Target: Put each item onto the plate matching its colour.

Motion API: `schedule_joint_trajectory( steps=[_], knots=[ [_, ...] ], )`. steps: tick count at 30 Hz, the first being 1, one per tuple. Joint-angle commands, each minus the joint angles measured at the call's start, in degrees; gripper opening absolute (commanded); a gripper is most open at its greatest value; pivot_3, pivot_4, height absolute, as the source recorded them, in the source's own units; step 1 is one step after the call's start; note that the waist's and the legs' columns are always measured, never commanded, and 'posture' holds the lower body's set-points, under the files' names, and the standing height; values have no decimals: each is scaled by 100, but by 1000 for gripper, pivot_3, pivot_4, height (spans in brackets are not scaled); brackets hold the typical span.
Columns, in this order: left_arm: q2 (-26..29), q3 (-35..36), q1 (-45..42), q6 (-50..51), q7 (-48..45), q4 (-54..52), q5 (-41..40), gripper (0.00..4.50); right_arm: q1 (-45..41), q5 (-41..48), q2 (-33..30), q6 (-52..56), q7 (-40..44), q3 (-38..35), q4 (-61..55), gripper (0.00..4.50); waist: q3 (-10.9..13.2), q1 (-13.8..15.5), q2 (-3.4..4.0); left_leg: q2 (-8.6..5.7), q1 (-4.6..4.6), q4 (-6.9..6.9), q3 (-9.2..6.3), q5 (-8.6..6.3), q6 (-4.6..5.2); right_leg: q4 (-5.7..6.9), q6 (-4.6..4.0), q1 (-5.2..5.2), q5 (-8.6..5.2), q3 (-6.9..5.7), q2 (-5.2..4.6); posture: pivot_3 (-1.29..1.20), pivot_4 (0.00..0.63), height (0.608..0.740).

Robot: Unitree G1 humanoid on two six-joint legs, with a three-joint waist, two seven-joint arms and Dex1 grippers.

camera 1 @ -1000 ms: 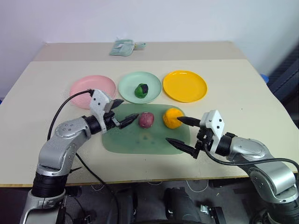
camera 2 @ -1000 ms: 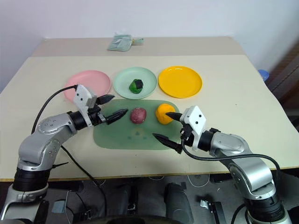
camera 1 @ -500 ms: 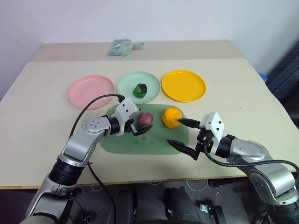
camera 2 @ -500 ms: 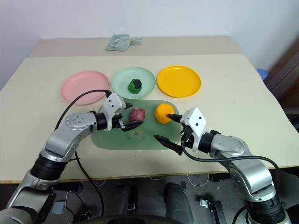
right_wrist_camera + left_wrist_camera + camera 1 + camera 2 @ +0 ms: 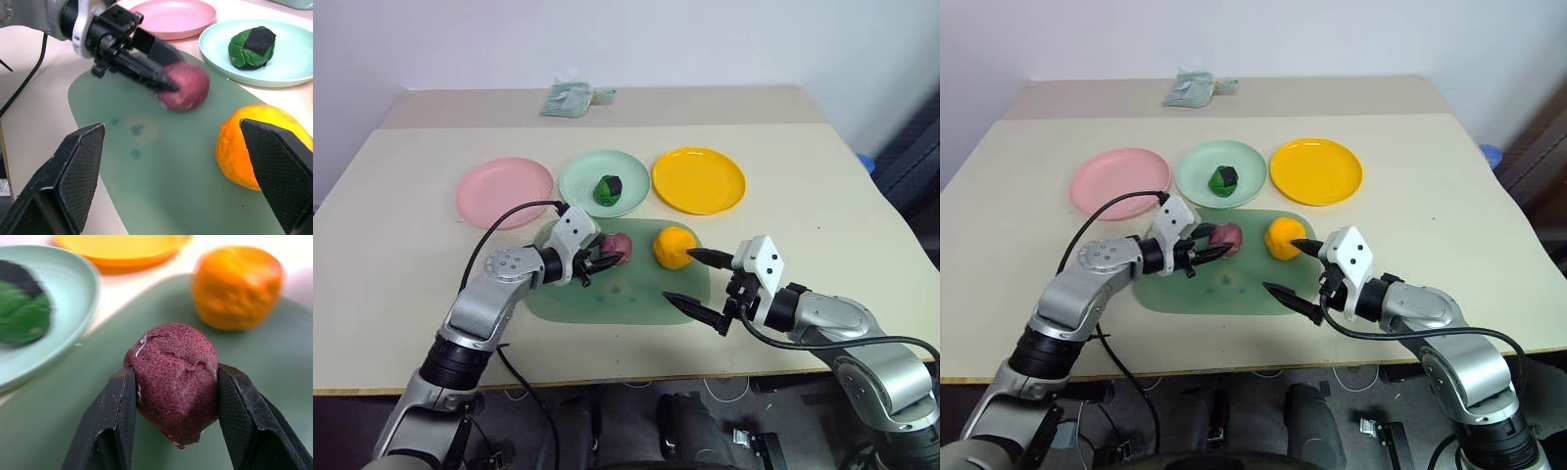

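Head view: the left gripper (image 5: 604, 262) is clamped on the maroon lump (image 5: 617, 248) at frame center, over the green mat (image 5: 607, 299). Left wrist view: both fingers (image 5: 117, 411) press its sides. Right wrist view: the right gripper (image 5: 176, 171) is spread wide by the orange lump (image 5: 254, 147).

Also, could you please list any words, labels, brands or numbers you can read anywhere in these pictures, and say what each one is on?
There is no text that can be read.
The packet at the far edge of the table: it may carry print, but it is too small to read.
The pink plate, mint green plate, orange-yellow plate and green mat: plain, no markings.
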Motion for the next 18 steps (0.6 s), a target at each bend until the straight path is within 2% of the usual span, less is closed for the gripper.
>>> schedule_joint_trajectory(
  steps=[1, 3, 8, 16, 18],
  knots=[
    [-402, 767, -107, -130, 1026, -156, 99, 1979, -109, 29, 35, -135, 27, -60, -136, 4500, 0, 1, -1, 1, 0, 0, 0, 0, 0, 0, 0, 0, 0, 0, 0, 0, 150, 740],
    [-672, 1169, -244, -25, 1911, 5, 380, 1979, -125, 28, 42, -146, 39, -61, -115, 4500, 1, 5, -2, 0, 0, 0, -1, 0, 0, 0, 14, 0, 8, 0, -1, 0, 150, 740],
    [-948, 1747, -508, 24, 3300, 482, 904, 1979, -209, -1, 89, -169, 81, 24, -19, 4500, 1, 0, -3, -3, 0, 1, -2, 0, 0, 0, 19, 1, 10, 0, -1, 0, 150, 740],
    [-948, 2221, -1022, 8, 4098, 1456, 1108, 1979, -421, -102, 175, -271, 173, 156, 222, 4500, 1, 9, -5, -6, 0, 1, 0, 1, -1, 7, 20, 1, 11, -2, -1, 0, 150, 740],
    [-947, 2257, -1062, -20, 4074, 1537, 1061, 2754, -416, -125, 192, -289, 172, 162, 223, 4500, 1, 6, -5, -6, 0, 1, 1, 1, -1, 7, 20, 1, 11, -3, -2, 0, 150, 740]
  ],
)
